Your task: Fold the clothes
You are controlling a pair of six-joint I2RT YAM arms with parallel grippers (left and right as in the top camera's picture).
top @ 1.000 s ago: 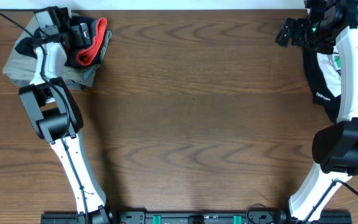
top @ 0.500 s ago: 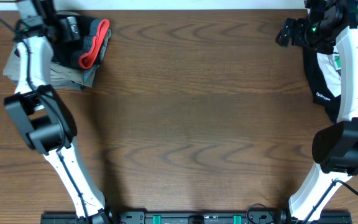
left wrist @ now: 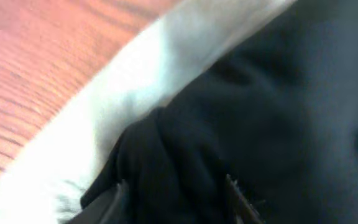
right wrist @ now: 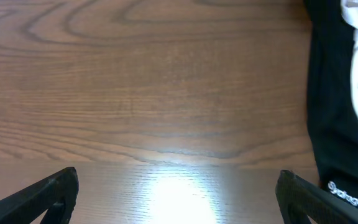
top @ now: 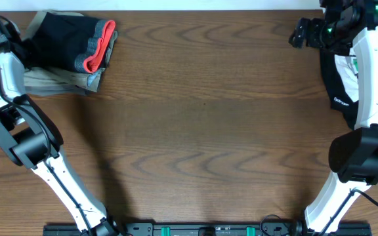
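Item 1: the clothes [top: 67, 36]. Black stretch pants, folded into a compact bundle, with the grey-and-red waistband turned toward the right side of the bundle. They sit at the far left corner of the desk [top: 209, 131], on top of item 2.

Item 2: khaki-tan trousers [top: 61, 82]. Folded under the pants, showing along the bundle's near and left sides.

Item 3: black-and-white garment [top: 341, 78]. Lies along the right edge of the desk, partly under the right arm. White lettering is printed on its black part, too small to read.

Item 4: left gripper [left wrist: 174, 199]. At the left end of the pants bundle. The wrist view is blurred, with black cloth filling the space between the fingers [left wrist: 114, 199]. Whether the jaws are pinching the cloth cannot be told.

Item 5: right gripper [right wrist: 179, 190]. Near the far right corner, over bare desk just beside item 3. The jaws are spread wide and hold nothing.
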